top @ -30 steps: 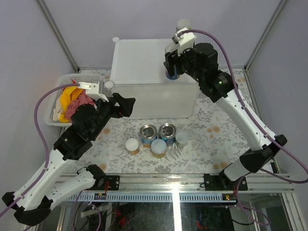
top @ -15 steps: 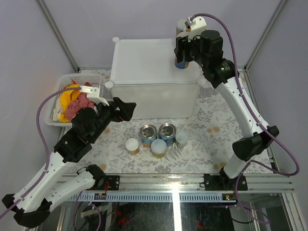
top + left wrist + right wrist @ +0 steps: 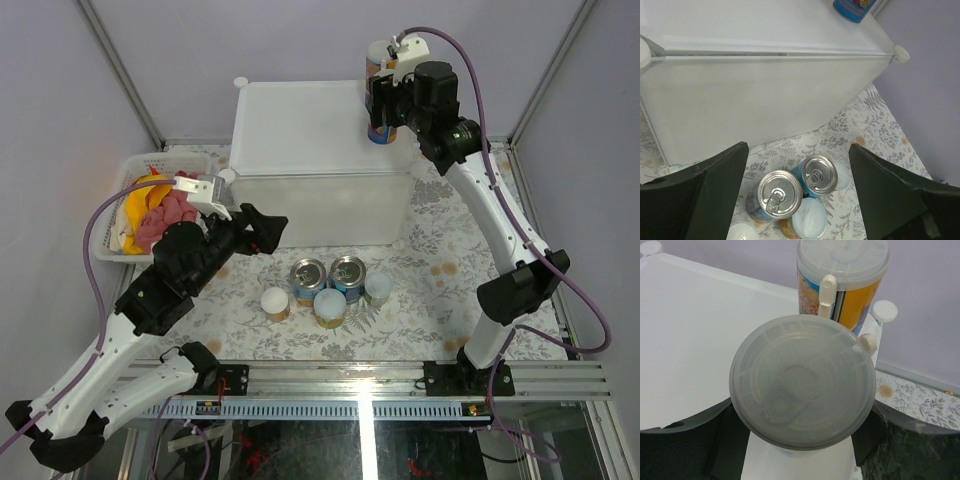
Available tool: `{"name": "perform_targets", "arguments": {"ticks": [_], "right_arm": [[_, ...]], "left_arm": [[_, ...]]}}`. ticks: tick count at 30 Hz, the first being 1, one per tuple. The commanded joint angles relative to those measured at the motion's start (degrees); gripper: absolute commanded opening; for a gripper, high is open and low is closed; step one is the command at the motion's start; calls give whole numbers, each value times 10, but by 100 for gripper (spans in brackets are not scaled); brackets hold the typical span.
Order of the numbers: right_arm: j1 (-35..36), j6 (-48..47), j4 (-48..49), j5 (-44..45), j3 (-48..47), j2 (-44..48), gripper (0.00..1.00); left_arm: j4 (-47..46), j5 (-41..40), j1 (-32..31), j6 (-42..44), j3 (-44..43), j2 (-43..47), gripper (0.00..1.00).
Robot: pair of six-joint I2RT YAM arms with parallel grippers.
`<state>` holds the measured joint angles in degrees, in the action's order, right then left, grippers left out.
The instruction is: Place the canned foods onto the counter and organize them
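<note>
In the right gripper [image 3: 379, 118], pinched from both sides: a slim blue-labelled canister with a grey translucent lid [image 3: 802, 401]. Carried within the last second from above the right middle of the large white plastic box [image 3: 300, 120] toward its far right corner. Hardly moved over the last half of that second.

Now just in front of a tall yellow-labelled canister with a pale lid [image 3: 842, 270], upright beside the round white corner knob [image 3: 883, 310]. Very close to that neighbour, perhaps touching. In the left wrist view, blue base down at or just above the flat top of the box; unclear whether resting there yet.

For the task: a second item lined up beside the first at the back corner. Letting go probably the step in hand, with care not to knock the neighbour when opening.

Left gripper [image 3: 799, 150] spread wide and empty, hanging over the floral-patterned desk [image 3: 440, 250] in front of the box. Barely shifted since a second ago.

Below it, waiting on the desk in a tight cluster:
- a wide steel ring-pull can [image 3: 775, 195]
- a second steel can [image 3: 817, 174]
- a pale-lidded canister [image 3: 330, 303]
- a smaller pale-lidded one [image 3: 378, 288]
- a small white-lidded jar [image 3: 274, 301]

Five items left to lift, so well under halfway.
</note>
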<state>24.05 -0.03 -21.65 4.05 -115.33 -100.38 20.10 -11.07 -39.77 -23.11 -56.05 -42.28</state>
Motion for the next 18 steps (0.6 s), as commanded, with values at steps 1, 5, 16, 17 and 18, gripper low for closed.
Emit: {"name": "perform_targets", "arguments": {"ticks": [1, 5, 16, 17, 18], "right_arm": [[-3, 3, 84, 12, -45, 23, 0], [-2, 3, 83, 12, -42, 25, 0], [-3, 9, 94, 10, 12, 48, 39], [-2, 10, 93, 10, 15, 48, 44], [-2, 10, 92, 12, 16, 48, 49]], "left_arm": [[-28, 10, -3, 8, 8, -1, 81], [-28, 8, -2, 10, 10, 1, 81], [-28, 8, -2, 9, 12, -5, 83], [-28, 9, -2, 8, 12, -6, 83], [-28, 10, -2, 6, 13, -7, 83]]}}
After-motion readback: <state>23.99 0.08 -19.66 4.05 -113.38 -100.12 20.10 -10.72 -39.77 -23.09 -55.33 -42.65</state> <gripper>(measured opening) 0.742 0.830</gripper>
